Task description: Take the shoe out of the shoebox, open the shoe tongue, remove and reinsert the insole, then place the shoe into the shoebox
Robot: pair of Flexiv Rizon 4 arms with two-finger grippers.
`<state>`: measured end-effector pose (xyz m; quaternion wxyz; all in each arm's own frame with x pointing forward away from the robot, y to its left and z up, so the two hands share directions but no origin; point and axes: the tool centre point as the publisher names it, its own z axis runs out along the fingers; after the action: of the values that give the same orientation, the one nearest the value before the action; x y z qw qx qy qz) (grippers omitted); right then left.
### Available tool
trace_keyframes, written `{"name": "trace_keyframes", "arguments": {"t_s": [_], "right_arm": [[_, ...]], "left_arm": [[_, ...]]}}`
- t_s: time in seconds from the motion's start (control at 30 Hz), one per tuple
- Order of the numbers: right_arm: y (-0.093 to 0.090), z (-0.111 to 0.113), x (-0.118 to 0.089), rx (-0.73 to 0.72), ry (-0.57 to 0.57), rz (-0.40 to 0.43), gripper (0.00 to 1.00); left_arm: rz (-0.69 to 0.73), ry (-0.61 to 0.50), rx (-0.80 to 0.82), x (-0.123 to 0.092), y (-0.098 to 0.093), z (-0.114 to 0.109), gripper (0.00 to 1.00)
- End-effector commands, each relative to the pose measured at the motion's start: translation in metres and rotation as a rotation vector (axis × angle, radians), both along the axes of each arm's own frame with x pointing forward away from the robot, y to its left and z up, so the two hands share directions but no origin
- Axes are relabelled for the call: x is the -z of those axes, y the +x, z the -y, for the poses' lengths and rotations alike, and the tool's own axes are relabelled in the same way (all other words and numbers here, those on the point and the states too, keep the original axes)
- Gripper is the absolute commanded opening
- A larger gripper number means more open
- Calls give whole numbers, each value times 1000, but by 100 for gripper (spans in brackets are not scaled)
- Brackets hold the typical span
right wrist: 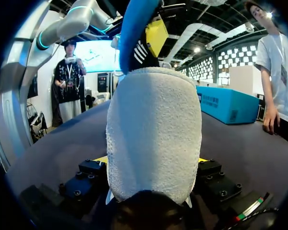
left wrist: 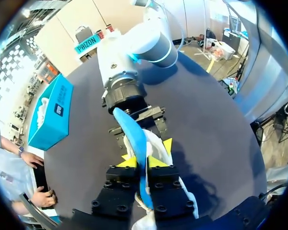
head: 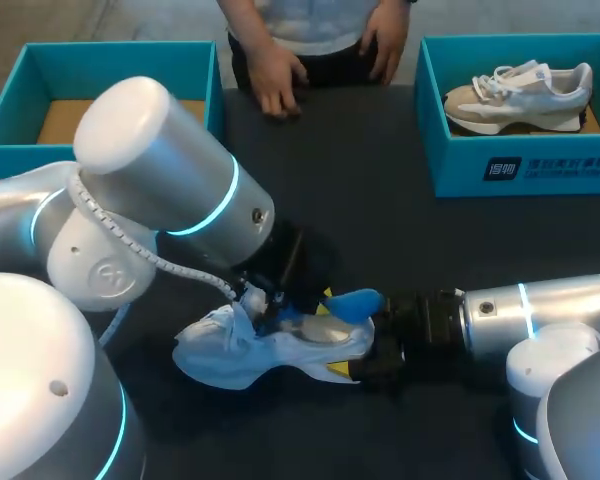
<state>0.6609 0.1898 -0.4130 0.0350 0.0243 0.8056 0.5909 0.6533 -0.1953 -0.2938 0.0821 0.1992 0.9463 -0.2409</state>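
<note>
A white shoe (head: 242,347) stands upright on the dark table (head: 380,210), toe to the left. My right gripper (head: 363,345) is shut on its heel, and in the right wrist view the fuzzy white heel (right wrist: 153,134) fills the gap between that gripper's fingers (right wrist: 151,160). A blue insole (head: 352,300) sticks up out of the shoe's opening. My left gripper (left wrist: 143,162) comes down from above and is shut on the insole (left wrist: 132,132), one yellow tip against each face. From the right wrist view the insole (right wrist: 134,28) rises above the heel.
A teal shoebox (head: 525,165) at the back right holds a beige shoe (head: 520,92). A second teal shoebox (head: 10,120) with a brown floor stands at the back left. A person's hands (head: 277,85) rest on the table's far edge between them.
</note>
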Motion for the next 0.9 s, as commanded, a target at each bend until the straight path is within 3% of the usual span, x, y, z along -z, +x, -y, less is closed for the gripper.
{"name": "trace_keyframes", "arguments": {"t_s": [0.03, 0.1, 0.23, 0.47, 0.6, 0.9], "right_arm": [[-1, -1, 0, 2, -3, 0, 0], [-1, -1, 0, 2, -3, 0, 0], [-1, -1, 0, 2, -3, 0, 0], [-1, -1, 0, 2, -3, 0, 0], [-1, -1, 0, 2, -3, 0, 0], [-1, -1, 0, 2, -3, 0, 0]], "left_arm": [[3, 13, -8, 3, 3, 10, 22], [3, 14, -12, 3, 4, 11, 34], [-2, 10, -16, 0, 4, 12, 35], [-48, 14, 22, -4, 3, -1, 48], [-55, 27, 23, -3, 5, -6, 64], [-58, 4, 35, -6, -1, -13, 76]]}}
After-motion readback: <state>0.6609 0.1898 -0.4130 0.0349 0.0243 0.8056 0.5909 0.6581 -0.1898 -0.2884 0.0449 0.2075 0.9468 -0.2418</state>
